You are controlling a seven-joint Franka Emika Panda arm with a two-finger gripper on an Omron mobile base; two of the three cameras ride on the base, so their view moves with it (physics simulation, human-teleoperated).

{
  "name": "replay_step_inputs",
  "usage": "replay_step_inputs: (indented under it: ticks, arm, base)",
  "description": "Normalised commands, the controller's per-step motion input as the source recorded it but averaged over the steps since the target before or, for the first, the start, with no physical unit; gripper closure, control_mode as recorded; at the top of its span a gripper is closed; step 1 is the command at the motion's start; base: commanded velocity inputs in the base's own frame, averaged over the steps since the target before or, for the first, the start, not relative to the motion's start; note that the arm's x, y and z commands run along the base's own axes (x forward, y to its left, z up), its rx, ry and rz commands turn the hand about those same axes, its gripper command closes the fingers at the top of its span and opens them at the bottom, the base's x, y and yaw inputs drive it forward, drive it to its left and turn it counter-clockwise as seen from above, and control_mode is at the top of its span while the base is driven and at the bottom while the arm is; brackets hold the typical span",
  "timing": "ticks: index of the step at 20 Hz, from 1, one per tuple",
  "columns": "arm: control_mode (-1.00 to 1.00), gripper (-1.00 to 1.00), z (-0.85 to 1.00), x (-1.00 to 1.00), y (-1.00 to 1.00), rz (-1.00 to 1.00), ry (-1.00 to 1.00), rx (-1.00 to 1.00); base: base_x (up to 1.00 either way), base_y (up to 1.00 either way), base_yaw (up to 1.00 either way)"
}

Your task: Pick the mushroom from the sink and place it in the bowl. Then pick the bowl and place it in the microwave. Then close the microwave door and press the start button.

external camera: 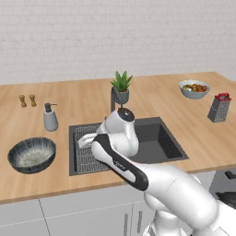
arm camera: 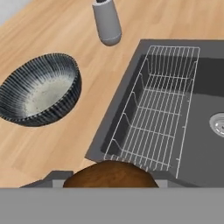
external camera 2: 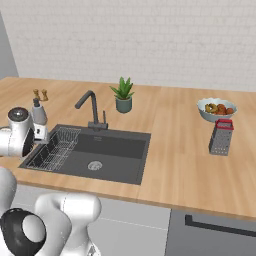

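Mushroom (arm camera: 110, 174), one, was pinched in the pincer (arm camera: 109, 183) above the sink (arm camera: 175, 113); one bowl (arm camera: 39, 89) stood beside it on the wooden surface (arm camera: 52, 144).

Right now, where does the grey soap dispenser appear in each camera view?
Left base view: soap dispenser stands left of centre, behind the wire rack.
Right base view: at the far left, just beyond the rack.
Hand view: top centre.
Shared landmark: the wire rack.

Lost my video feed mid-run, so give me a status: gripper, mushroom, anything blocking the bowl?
Gripper shut on mushroom, above sink's wire rack. Bowl empty on the counter beside it. Path to bowl looks clear; soap dispenser stands off to one side.
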Motion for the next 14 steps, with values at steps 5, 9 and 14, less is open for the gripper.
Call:
replay_step_inputs:
  ticks: [5,9,14]
  arm:
    - [-1.00,1.00,-0.01,0.24,0.92,0.06,0.07,0.00]
    - [-1.00,1.00,0.00,0.53,0.89,0.00,0.11,-0.01]
    - [-1.00,1.00,0.09,0.46,0.74,0.00,0.07,-0.04]
  base:
    - [0.00,0.00,0.00]
    - [0.00,0.00,0.00]
    - [0.00,0.00,0.00]
